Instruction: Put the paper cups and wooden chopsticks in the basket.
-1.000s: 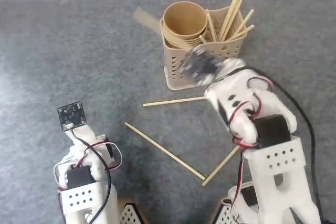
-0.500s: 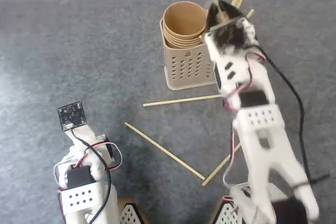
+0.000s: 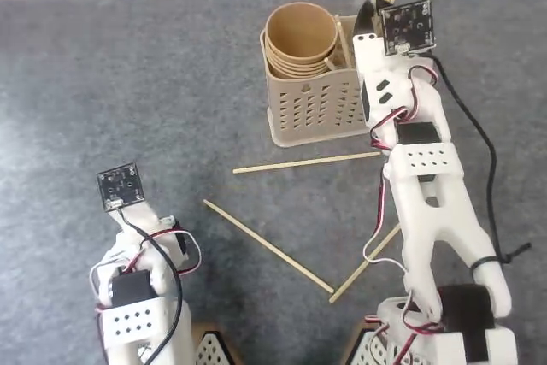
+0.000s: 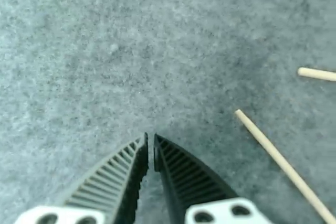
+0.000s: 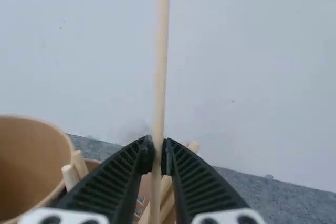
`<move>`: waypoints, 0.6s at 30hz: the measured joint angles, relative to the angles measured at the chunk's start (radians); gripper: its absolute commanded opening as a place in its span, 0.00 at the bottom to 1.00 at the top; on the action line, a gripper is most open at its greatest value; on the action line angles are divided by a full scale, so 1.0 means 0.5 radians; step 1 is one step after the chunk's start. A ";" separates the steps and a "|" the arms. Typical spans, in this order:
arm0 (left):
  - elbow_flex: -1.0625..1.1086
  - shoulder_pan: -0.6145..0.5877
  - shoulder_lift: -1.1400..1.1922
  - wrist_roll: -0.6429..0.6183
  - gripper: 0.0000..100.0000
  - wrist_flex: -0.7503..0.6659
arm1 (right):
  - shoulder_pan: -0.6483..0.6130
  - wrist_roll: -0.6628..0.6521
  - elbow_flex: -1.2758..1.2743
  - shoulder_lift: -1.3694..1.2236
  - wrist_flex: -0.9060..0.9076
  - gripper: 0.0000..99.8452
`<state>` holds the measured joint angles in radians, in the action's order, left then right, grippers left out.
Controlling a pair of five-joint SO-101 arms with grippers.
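Note:
A tan slotted basket (image 3: 312, 108) holds a stack of paper cups (image 3: 301, 33) and several wooden chopsticks (image 3: 344, 44). My right gripper (image 3: 368, 25) is over the basket's right side, shut on a chopstick (image 5: 162, 51) that stands upright between its fingers (image 5: 128, 174). The cup rim (image 5: 31, 166) and chopstick ends (image 5: 73, 174) lie just below it. Three chopsticks lie on the grey mat: one (image 3: 308, 161) before the basket, one diagonal (image 3: 267, 246), one (image 3: 363, 264) by the right arm. My left gripper (image 4: 150, 148) is shut and empty, low over the mat, near a chopstick (image 4: 283, 163).
The left arm (image 3: 137, 271) sits at the front left with bare grey mat (image 3: 128, 83) around and beyond it. A white wall (image 5: 252, 51) rises behind the basket. The right arm's links (image 3: 427, 194) stretch over the mat right of the loose chopsticks.
The right arm swung up from in front of the basket to above its right side, bringing the gripped chopstick upright. The left arm has hardly moved.

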<state>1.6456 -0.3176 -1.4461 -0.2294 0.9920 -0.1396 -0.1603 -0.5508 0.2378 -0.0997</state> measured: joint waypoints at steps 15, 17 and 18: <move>0.000 0.000 0.000 0.000 0.01 -0.003 | 0.028 0.006 0.000 0.598 0.669 0.20; 0.000 0.000 0.000 0.000 0.01 -0.015 | 0.120 0.006 0.000 0.733 0.847 0.20; 0.000 0.000 0.000 0.000 0.01 -0.037 | 0.163 0.009 -0.012 0.804 0.951 0.19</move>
<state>1.6456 -0.3176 -1.4461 -0.2294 0.9735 -0.0583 -0.1557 -0.5570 0.6398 0.3759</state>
